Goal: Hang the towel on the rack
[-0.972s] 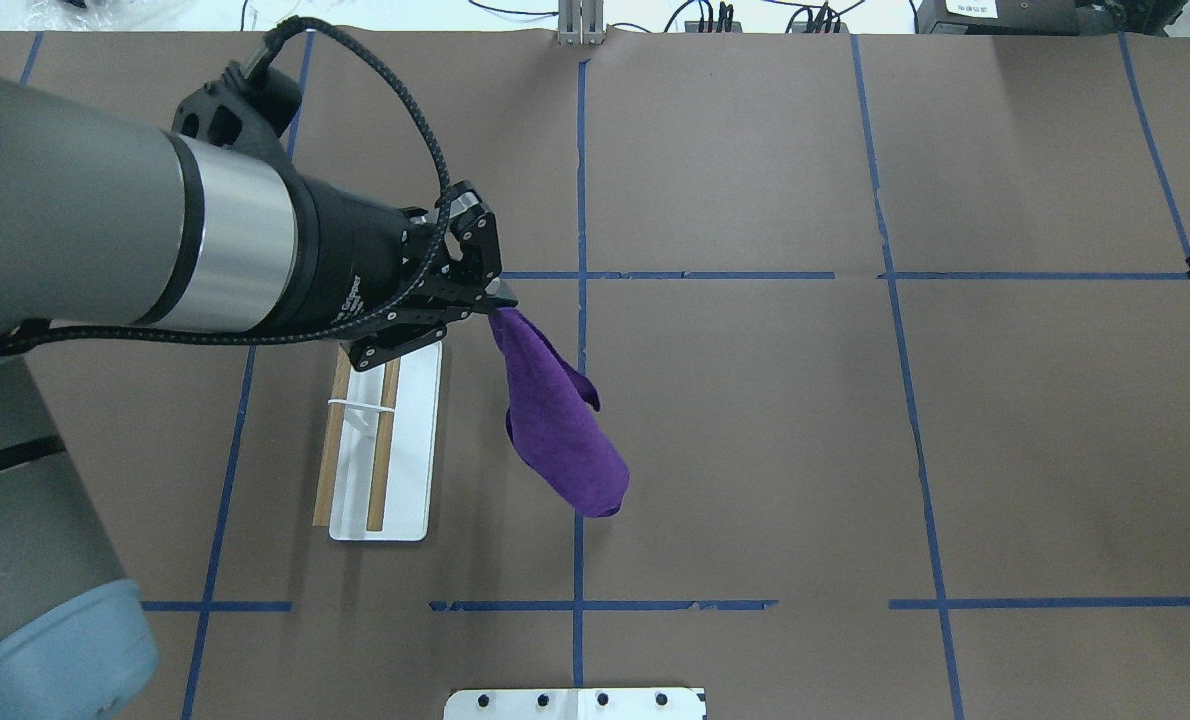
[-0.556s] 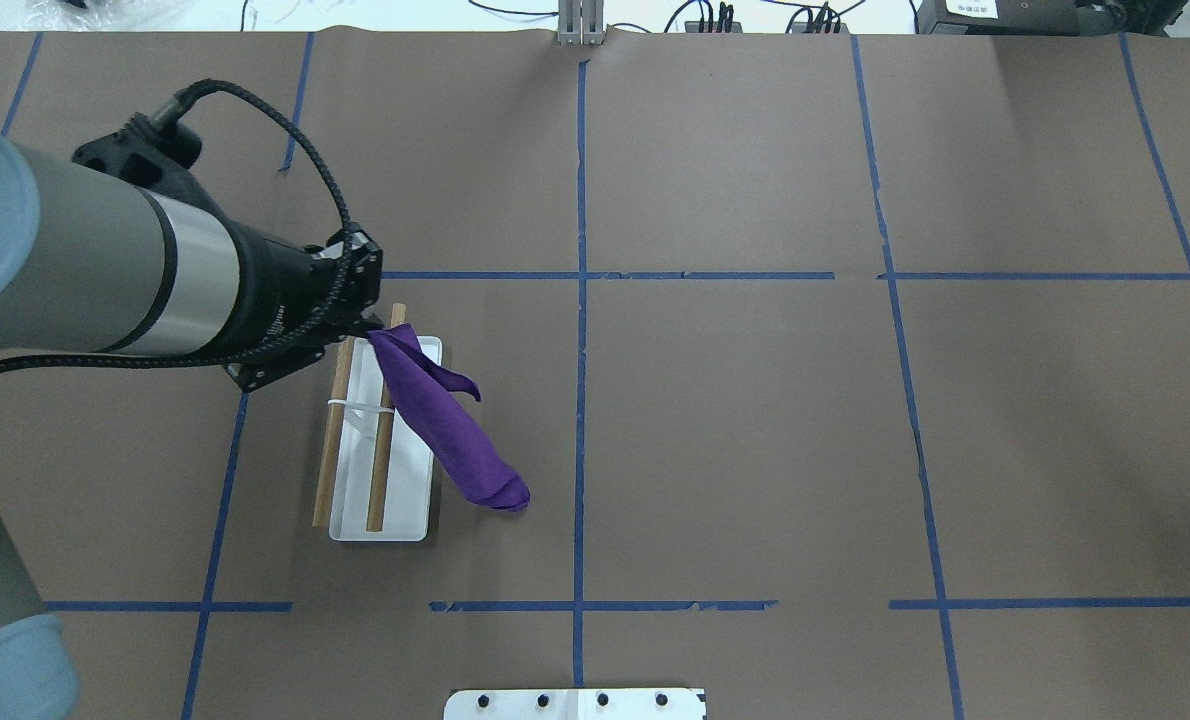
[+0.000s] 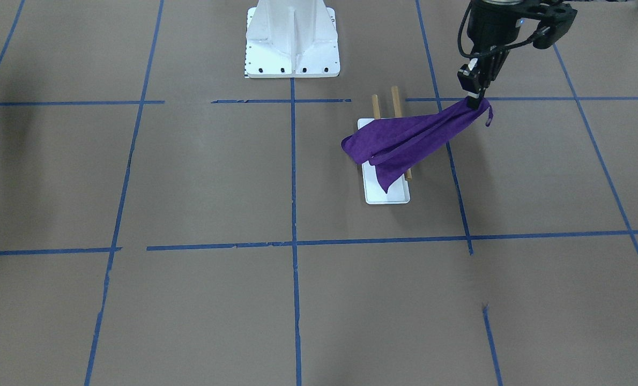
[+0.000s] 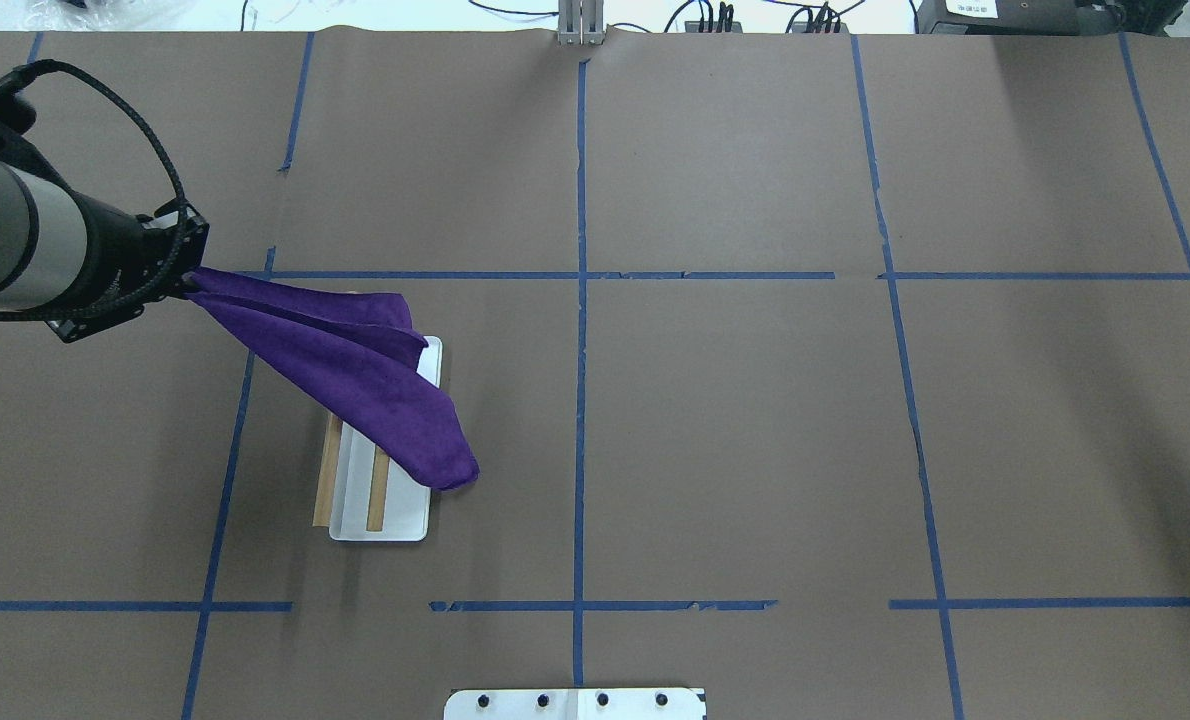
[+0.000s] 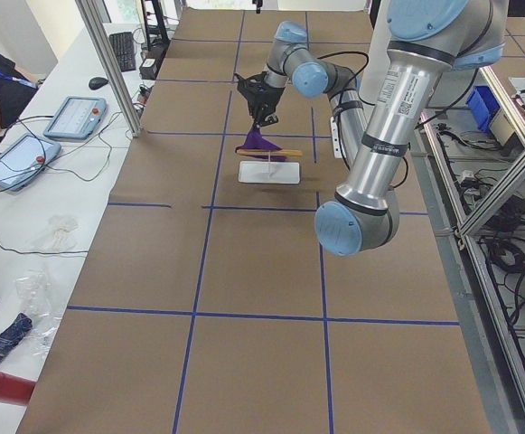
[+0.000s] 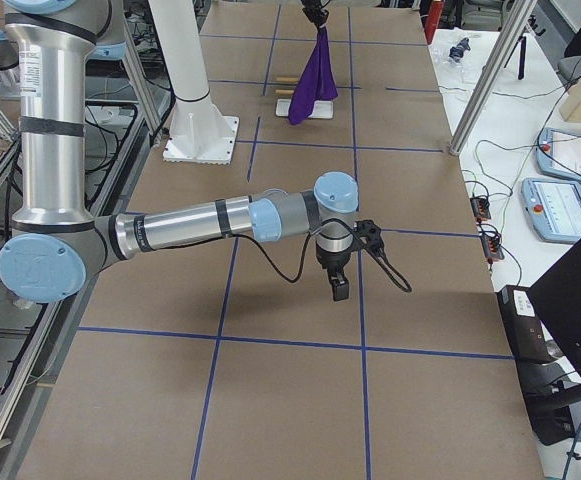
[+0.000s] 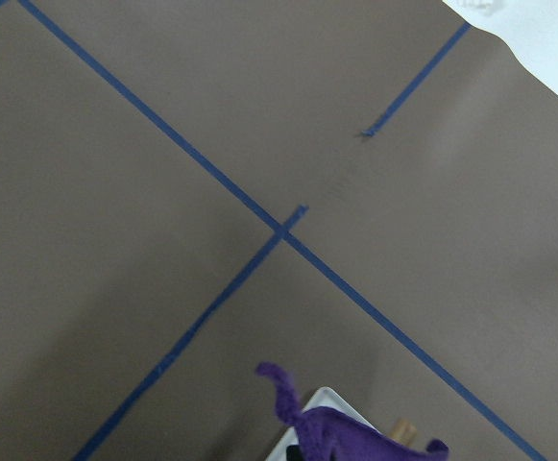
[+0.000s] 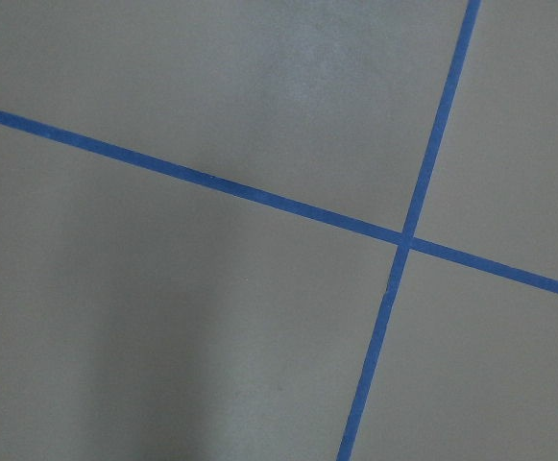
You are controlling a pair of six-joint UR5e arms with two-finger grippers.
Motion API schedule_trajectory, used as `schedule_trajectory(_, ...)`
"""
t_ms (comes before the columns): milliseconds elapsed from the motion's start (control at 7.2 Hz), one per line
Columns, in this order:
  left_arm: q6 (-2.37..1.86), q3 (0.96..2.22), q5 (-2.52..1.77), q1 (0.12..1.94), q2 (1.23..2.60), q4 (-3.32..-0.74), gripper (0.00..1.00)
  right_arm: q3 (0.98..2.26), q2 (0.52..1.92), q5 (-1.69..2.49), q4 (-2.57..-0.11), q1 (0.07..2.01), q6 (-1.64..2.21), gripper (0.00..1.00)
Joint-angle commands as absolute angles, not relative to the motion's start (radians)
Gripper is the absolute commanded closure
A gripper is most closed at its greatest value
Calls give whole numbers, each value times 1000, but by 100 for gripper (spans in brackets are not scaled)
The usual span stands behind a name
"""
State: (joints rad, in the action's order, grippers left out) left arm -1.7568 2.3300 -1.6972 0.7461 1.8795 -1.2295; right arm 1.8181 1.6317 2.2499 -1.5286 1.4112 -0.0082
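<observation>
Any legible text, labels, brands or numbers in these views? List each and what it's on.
Nothing reads clearly in any view.
Printing on the left arm: too small to read.
Printing on the right arm: too small to read.
The white sticker on the black box: blurred.
The towel, rack and white pedestal: no markings visible.

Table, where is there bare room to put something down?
Overhead, the squares right of the centre tape line are bare. It is crowded on the left: the left gripper holds the towel stretched over the rack. The white pedestal takes the robot's edge.
</observation>
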Motion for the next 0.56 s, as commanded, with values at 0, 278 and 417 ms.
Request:
schedule_trajectory(0, -1746, 2295, -1667, 741, 1850, -1236, 100, 1804, 1632, 2253, -1519, 1413, -6, 0)
schedule_trajectory(278, -1740, 2266, -1666, 717, 1847, -1242, 53, 1805, 1632, 2255, -1519, 1414, -3, 0)
schedule_trajectory(417, -1697, 2249, -1645, 692, 1842, -1243, 1, 1805, 1632, 2255, -1519, 1420, -3, 0)
